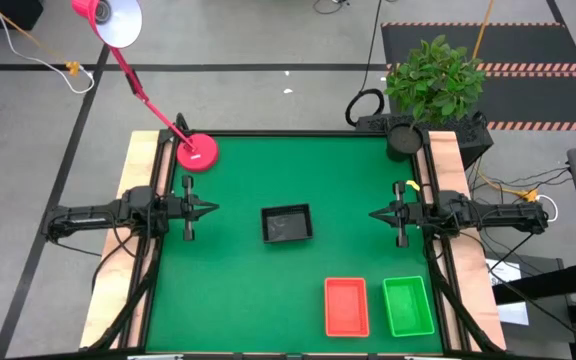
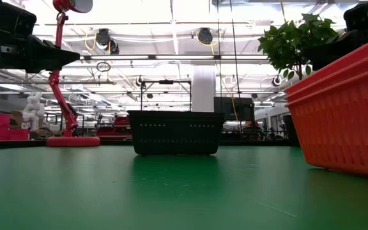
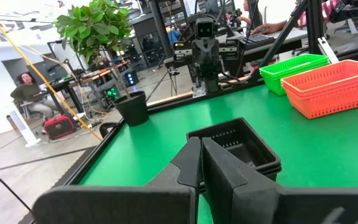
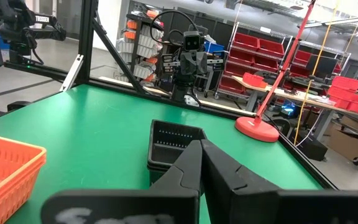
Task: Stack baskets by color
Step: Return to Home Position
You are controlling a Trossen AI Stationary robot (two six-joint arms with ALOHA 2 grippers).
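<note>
A black basket point(image 1: 287, 223) stands on its base in the middle of the green table. A red-orange basket point(image 1: 346, 306) and a green basket point(image 1: 408, 306) stand side by side near the front edge, toward the right. My left gripper point(image 1: 211, 209) hovers shut at the table's left side, pointing level at the black basket point(image 3: 240, 147). My right gripper point(image 1: 376, 215) hovers shut at the right side, pointing level at the same black basket point(image 4: 171, 147). Neither touches anything.
A pink lamp stands on its round base point(image 1: 197, 152) at the far left corner. A potted plant point(image 1: 431, 82) stands at the far right corner. Green tabletop point(image 1: 228, 290) lies bare at the front left. A seated person point(image 3: 27, 93) shows beyond the table.
</note>
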